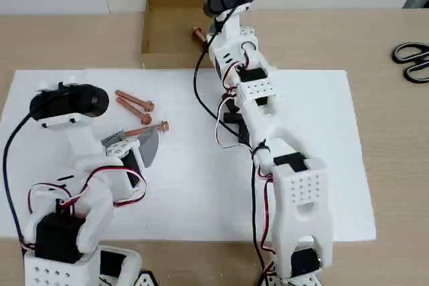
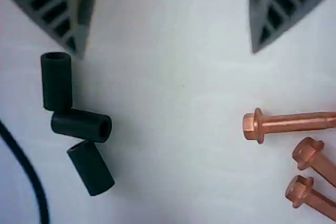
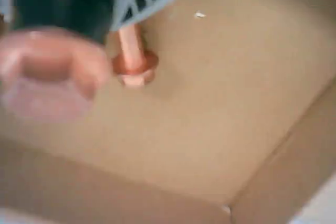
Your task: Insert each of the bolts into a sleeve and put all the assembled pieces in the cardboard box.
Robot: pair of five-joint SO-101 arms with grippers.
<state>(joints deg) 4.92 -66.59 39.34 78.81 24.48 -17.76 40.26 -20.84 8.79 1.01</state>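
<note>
Nearest, the left arm is seen over the white sheet spread on the worktop. The left jaws are spread wide and hold nothing. Below them three black sleeves lie in a touching cluster on one side. Three loose bolts lie well apart from them on the other side, none yet joined to a sleeve.

Farther off, the right arm is stretched to the cardboard box beyond the far edge of the sheet. The right jaws are closed on the held bolt, whose head hangs downward close over the box floor, toward the side where the arm comes in. A black sleeve is carried on its shank.

The step in hand is judged to be the drop into the box. It would be done best if the head were lowered until it nearly rests on the cardboard, well inside the wall, before the jaws are parted. A release from higher up could let the piece bounce or come apart. The jaws should be opened slowly and lifted straight up, so that nothing is dragged out.
</note>
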